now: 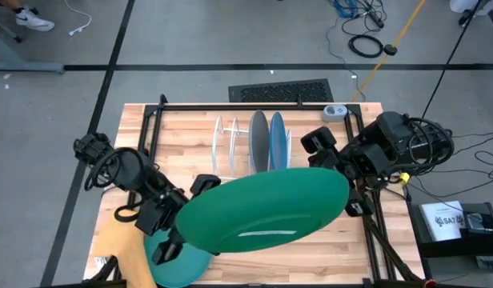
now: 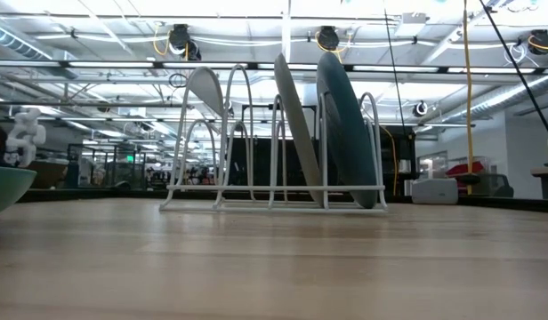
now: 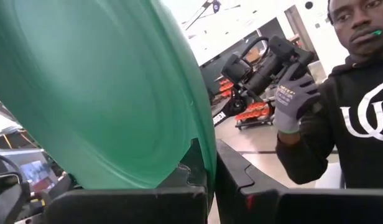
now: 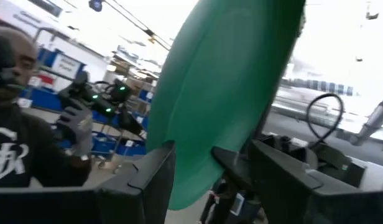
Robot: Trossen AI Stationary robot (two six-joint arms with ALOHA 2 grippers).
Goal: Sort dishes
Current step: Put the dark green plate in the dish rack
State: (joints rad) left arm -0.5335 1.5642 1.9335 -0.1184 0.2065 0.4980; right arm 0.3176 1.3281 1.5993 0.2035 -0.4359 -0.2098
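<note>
Aloft, green plate [image 1: 262,210] spans both tools.

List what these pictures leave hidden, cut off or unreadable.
- Teal plate: high view, partly covered by the dark green plate; low view, cut by the left edge.
- Left tool: high view, its fingers partly hidden under the dark green plate.
- Right tool: right wrist view, blurred; whether it grips the plate's rim is unclear.
- Yellow cloth: high view, cut by the bottom edge.

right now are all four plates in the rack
No, only the grey plate and blue plate stand in the white wire rack.
</note>
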